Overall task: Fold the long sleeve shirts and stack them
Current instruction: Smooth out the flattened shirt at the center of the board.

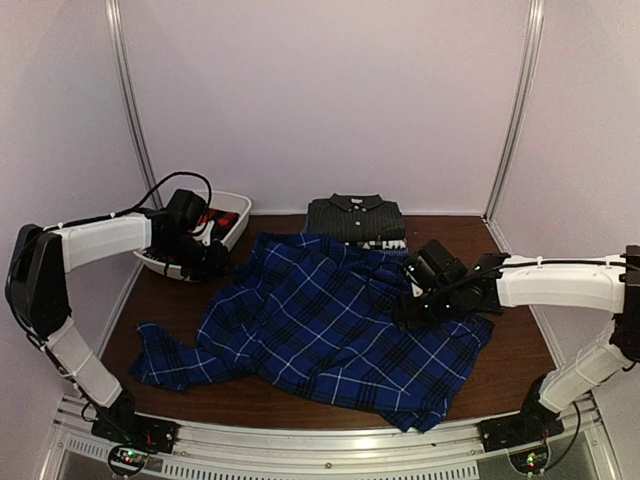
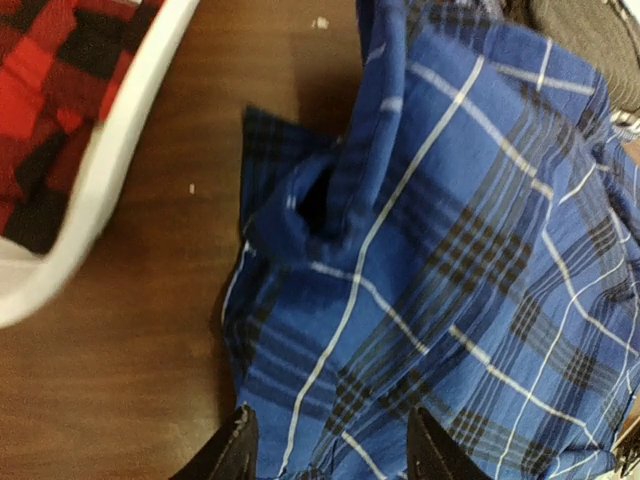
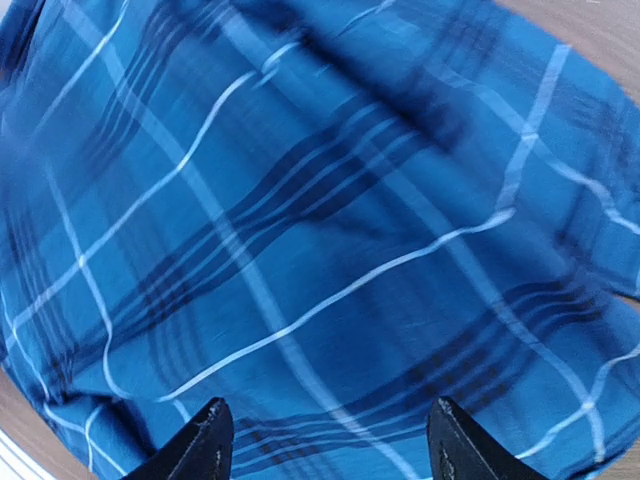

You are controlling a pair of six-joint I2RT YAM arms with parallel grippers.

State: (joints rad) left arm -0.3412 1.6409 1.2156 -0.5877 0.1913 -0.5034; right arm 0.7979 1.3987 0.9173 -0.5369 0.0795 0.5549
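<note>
The blue-and-black plaid shirt [image 1: 320, 330] lies spread and rumpled across the middle of the table, one sleeve trailing to the front left. A dark charcoal striped shirt [image 1: 355, 218] sits folded at the back. The red-and-black plaid shirt [image 1: 222, 219] lies in the white tub [image 1: 160, 263]. My left gripper [image 1: 213, 266] hovers over the blue shirt's back left edge [image 2: 400, 250], open [image 2: 333, 455], nothing between its fingers. My right gripper [image 1: 408, 314] hangs over the shirt's right side [image 3: 320, 230], also open [image 3: 330, 445] and holding nothing.
The white tub's rim [image 2: 100, 190] is close on the left of my left gripper, with red plaid cloth [image 2: 40, 90] inside. Bare brown table [image 2: 130, 350] shows between tub and blue shirt. White walls and metal posts enclose the back and sides.
</note>
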